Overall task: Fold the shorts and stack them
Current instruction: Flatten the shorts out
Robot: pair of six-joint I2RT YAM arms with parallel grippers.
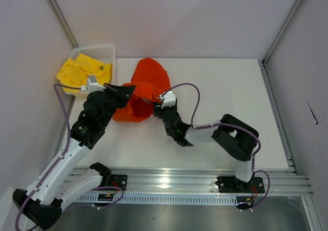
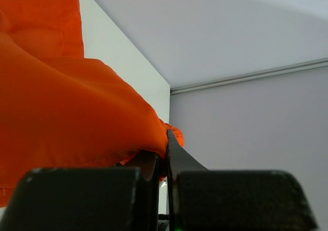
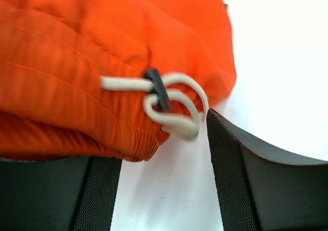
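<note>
The orange-red shorts (image 1: 146,87) are held up over the white table, left of centre. My left gripper (image 1: 132,90) is shut on their left edge; in the left wrist view the orange fabric (image 2: 77,123) is pinched between the closed fingers and drapes over the left one. My right gripper (image 1: 159,104) is open at the shorts' right edge; in the right wrist view the waistband (image 3: 102,87) with its white drawstring (image 3: 174,105) lies over the left finger, and the right finger (image 3: 246,169) stands apart. The yellow shorts (image 1: 82,69) hang over the basket at the back left.
A white mesh basket (image 1: 95,51) stands in the back left corner against the wall. Grey walls with metal frame posts close the table on three sides. The bare white table (image 1: 230,87) stretches to the right of the shorts.
</note>
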